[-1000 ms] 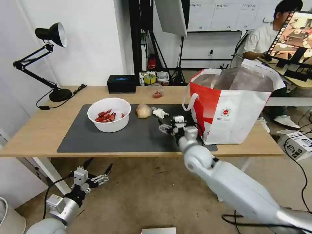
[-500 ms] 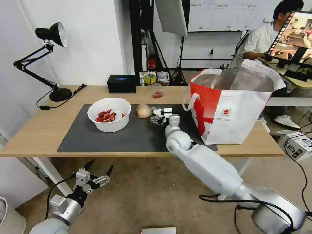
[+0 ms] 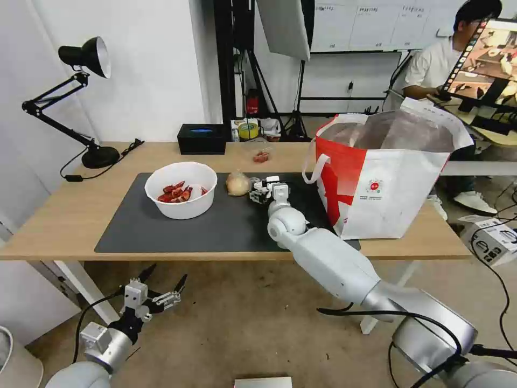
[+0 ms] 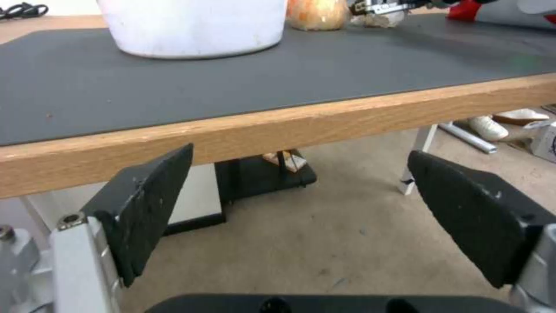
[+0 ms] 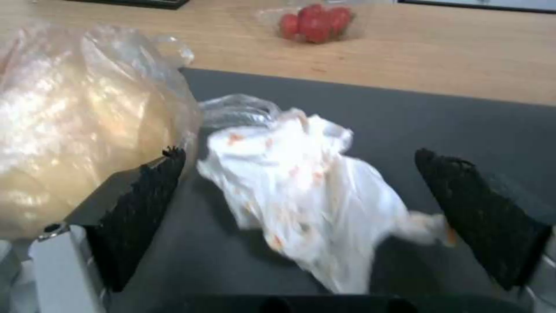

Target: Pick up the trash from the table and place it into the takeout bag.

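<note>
Nearest, below the table's front edge at the left, the left gripper [image 3: 161, 284] hangs parked over the floor, its two black fingers spread wide with nothing between them. Above it lies the table [image 3: 64, 226] with its dark grey mat [image 3: 161, 226]. On the mat, toward the left, stands the white bowl of red scraps [image 3: 181, 189]. Right of centre, the right gripper [image 5: 301, 208] is low over the mat with its fingers apart — one on each side of the crumpled white tissue [image 5: 301, 191], neither visibly touching it. The beige plastic-wrapped lump [image 5: 75, 126] sits just beside the tissue on its left, close against the left finger. To the right stands the takeout bag [image 3: 377, 188], mouth open, its near corner overhanging the mat. Farther back on bare wood rests a small clear tub with red bits [image 3: 261, 156]. The step in hand appears to be the grasp of the tissue. The next move calls for closing on the tissue alone — clear of the lump's loose wrap — then a lift high enough to pass the bag's rim.
</note>
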Robot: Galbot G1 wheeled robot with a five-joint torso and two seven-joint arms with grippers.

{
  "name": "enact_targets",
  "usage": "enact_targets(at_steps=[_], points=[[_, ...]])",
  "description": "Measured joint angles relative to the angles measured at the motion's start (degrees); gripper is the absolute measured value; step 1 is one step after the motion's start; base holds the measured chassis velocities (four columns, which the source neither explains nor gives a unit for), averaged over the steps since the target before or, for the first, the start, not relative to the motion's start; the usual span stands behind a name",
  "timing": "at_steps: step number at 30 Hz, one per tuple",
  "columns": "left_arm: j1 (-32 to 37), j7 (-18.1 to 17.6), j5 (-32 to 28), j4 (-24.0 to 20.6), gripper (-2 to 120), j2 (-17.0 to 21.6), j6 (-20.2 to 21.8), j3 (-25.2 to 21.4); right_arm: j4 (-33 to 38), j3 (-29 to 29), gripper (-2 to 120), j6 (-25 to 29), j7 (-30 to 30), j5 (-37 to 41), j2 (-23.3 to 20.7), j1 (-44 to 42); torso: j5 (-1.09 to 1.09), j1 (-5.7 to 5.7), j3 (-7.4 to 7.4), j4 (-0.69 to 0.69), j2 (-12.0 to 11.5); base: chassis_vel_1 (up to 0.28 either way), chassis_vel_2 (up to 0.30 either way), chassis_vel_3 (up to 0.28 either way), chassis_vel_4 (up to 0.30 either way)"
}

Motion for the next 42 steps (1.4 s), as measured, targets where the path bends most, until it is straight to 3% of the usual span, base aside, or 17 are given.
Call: enact_targets(at_steps=[7,21,26,28,29,31,33,37,42], points=[[0.02,-0.02,-0.05,-0.23,100,0.47,-0.02,-0.02,-4.22,-0.43,100,-0.67,-1.66,-0.20,1.80,2.23,0.00,0.00,0.00,0.00,0.00,0.000,0.000,0.000,0.000],[0.25,-0.03,-0.05,-0.35,100,0.13,-0.51,-0.09,-5.17,-0.72,99,-2.18,-1.74,0.31,2.02,2.70,0.00,-0.01,0.00,0.00,0.01,0.000,0.000,0.000,0.000],[0.95,-0.05,0.13,-0.61,100,-0.19,-0.96,-0.32,-4.12,-0.73,78,-2.74,-0.92,1.53,1.62,2.33,0.01,-0.01,0.00,0.00,0.00,0.000,0.000,0.000,0.000],[1.08,-0.05,0.15,-0.67,100,-0.21,-1.00,-0.45,-3.99,-0.73,76,-2.80,-0.87,1.66,1.55,2.27,0.01,-0.01,0.00,0.00,0.01,0.000,0.000,0.000,0.000],[1.45,-0.05,0.18,-0.83,100,-0.26,-1.06,-0.79,-3.67,-0.73,68,-2.86,-0.76,1.86,1.41,2.12,0.01,-0.01,0.00,-0.01,0.01,0.000,0.000,0.000,0.000],[1.59,-0.05,0.20,-0.90,100,-0.28,-1.11,-0.91,-3.53,-0.72,66,-2.87,-0.72,1.95,1.36,2.06,0.01,0.00,0.00,0.00,0.01,0.000,0.000,0.000,0.000],[2.37,-0.05,0.28,-1.28,100,-0.50,-1.19,-1.55,-2.77,-0.72,52,-2.88,-0.43,2.15,1.03,1.73,0.01,-0.01,0.00,0.00,0.00,0.000,0.000,0.000,0.000],[2.99,-0.05,0.38,-1.58,100,-0.73,-1.20,-1.97,-1.85,-0.71,43,-2.89,-0.17,2.35,0.64,1.40,0.01,-0.01,0.00,0.00,0.01,0.000,0.000,0.000,0.000],[4.07,-0.04,0.71,-2.10,100,-0.99,-1.22,-2.30,1.74,-0.70,22,-2.33,0.46,2.66,-1.41,0.09,0.01,-0.01,0.00,0.00,0.01,0.000,0.000,0.000,0.000]])
